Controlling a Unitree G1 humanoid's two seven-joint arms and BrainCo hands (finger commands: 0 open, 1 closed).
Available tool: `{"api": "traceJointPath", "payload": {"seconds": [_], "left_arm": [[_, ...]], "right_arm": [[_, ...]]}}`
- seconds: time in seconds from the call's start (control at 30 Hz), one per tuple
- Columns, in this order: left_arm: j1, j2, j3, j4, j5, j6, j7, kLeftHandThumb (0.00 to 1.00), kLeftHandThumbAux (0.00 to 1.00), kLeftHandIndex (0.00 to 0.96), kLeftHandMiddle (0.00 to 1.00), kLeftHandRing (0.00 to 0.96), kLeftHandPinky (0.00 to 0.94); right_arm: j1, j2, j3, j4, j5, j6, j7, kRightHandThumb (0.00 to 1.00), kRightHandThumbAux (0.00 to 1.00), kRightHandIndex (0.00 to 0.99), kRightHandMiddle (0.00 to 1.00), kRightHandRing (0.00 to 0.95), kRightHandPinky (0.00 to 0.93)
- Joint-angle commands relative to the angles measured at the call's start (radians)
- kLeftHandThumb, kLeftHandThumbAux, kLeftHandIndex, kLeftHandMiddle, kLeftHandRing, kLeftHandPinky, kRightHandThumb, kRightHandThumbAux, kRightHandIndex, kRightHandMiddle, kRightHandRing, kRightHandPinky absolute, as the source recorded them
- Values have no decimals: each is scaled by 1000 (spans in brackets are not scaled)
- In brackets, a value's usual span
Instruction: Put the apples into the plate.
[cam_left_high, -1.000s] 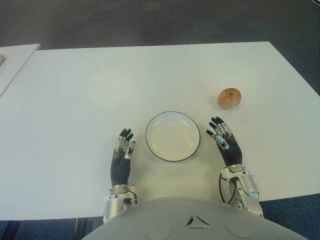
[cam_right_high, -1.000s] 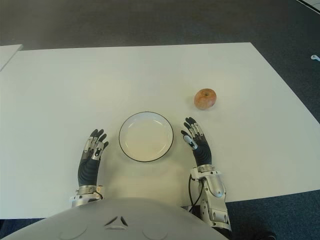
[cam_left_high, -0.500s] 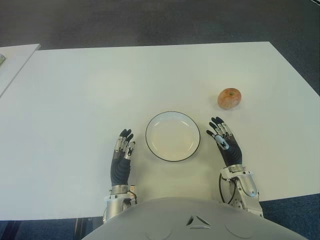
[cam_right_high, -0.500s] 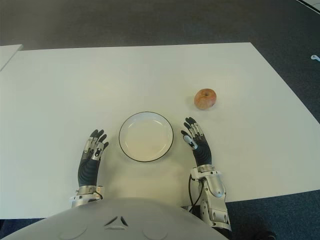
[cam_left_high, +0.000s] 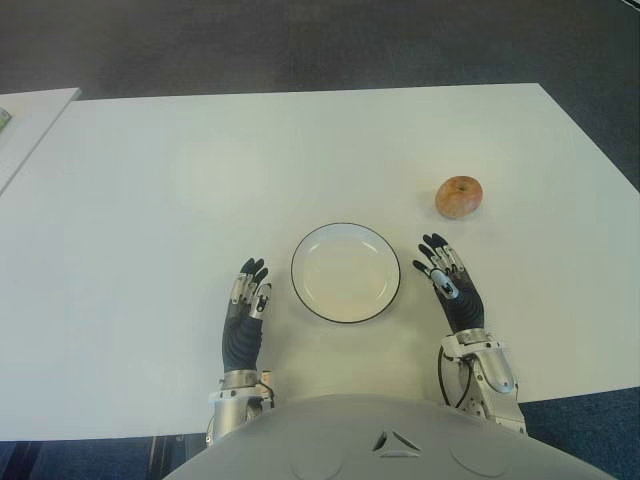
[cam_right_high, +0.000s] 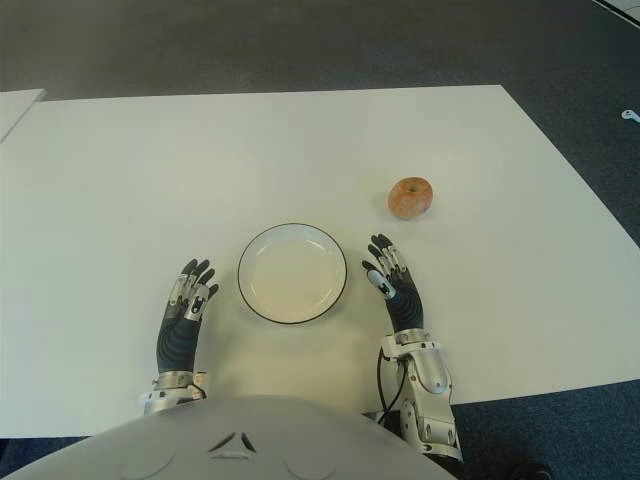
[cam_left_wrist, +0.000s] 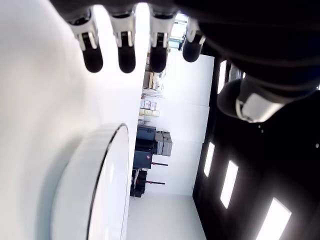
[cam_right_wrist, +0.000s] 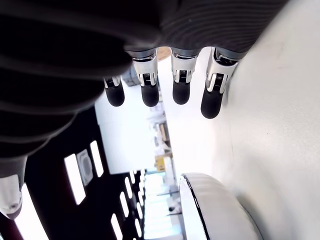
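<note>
One apple (cam_left_high: 459, 197) sat on the white table (cam_left_high: 150, 200), reddish-orange with a paler patch, out toward the robot's right and farther from the body than the plate (cam_left_high: 346, 272). It carried no sticker, and no writing or brand mark could be read anywhere on the table, the plate or the hands. The apple lay well apart from every finger: it stood beyond and slightly to the right of the right hand (cam_left_high: 448, 283), whose fingertips (cam_right_wrist: 210, 104) pointed roughly toward it without reaching it. Nothing touched the fruit.

The plate, white with a thin dark rim, was between the two hands and held nothing. The right hand showed just beside the plate's right edge, its fingers straight and slightly spread, gripping nothing; its wrist view showed four extended fingers above the table with the plate's rim (cam_right_wrist: 200, 210) curving close by. The left hand (cam_left_high: 246, 305) showed just left of the plate, fingers likewise extended and loose, with nothing in them, and its wrist view caught the plate's rim (cam_left_wrist: 102, 185) edge-on.

Whether either palm actually touched the tabletop could not be told. A bit of the apple appeared between the fingers in the right wrist view. A corner of a second white table (cam_left_high: 30, 115) was cut off at the left edge of the left eye view, and the robot's grey torso (cam_left_high: 390, 440) hid the near edge of the table.
</note>
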Motion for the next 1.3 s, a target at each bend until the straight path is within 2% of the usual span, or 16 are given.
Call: {"api": "traceJointPath", "payload": {"seconds": [0.03,0.27,0.33,0.43,0.5,0.6,0.67,0.73,0.8,0.87,1.0,1.13,1.23,1.3], "left_arm": [[-30,-19,11,30,-6,11,5,123,440,83,115,119,146],[-76,-12,26,73,-7,23,0,117,440,82,106,108,126],[-79,-13,22,75,7,28,5,114,447,77,101,103,121],[-70,-20,6,60,30,42,14,108,451,72,92,92,110],[-69,-21,2,55,37,48,16,101,449,67,84,82,97],[-77,-24,1,59,43,53,20,94,448,63,79,75,89],[-80,-27,-2,59,46,60,24,90,449,61,76,71,87],[-82,-29,-3,61,44,60,24,91,453,62,74,70,93],[-84,-31,-3,63,38,53,23,95,454,68,77,75,109],[-86,-33,-4,66,35,49,22,101,450,75,81,80,126],[-98,-35,-4,72,30,49,20,108,441,89,88,90,136],[-105,-32,1,84,27,58,19,101,441,87,83,80,107],[-105,-33,1,85,28,60,20,94,440,84,76,71,96],[-107,-32,4,91,26,55,19,93,442,84,70,65,91]], "right_arm": [[-26,-6,-14,-6,-10,45,-28,121,506,14,4,0,4],[-111,-50,-13,-86,-148,56,-99,158,563,22,1,0,0],[-156,-77,-2,-102,-264,2,-143,205,587,30,9,0,5],[-207,-140,3,-85,-434,-127,-204,297,596,47,28,6,13],[-226,-176,1,-64,-503,-192,-236,362,587,66,47,15,16],[-252,-215,-5,-24,-570,-256,-276,397,574,80,60,22,5],[-290,-283,-20,25,-669,-327,-336,408,550,84,70,26,2],[-336,-359,-32,79,-772,-363,-395,410,525,83,75,23,0],[-376,-413,-28,111,-870,-354,-446,413,497,80,73,15,0],[-398,-441,-17,122,-935,-337,-482,423,464,74,65,6,0],[-448,-504,22,134,-1079,-256,-513,445,408,54,42,1,0],[-506,-534,61,163,-1145,-185,-492,459,361,28,17,0,0],[-523,-547,82,175,-1157,-159,-494,457,342,15,5,0,0],[-569,-556,106,236,-1174,-137,-501,448,328,8,2,0,0]]}}
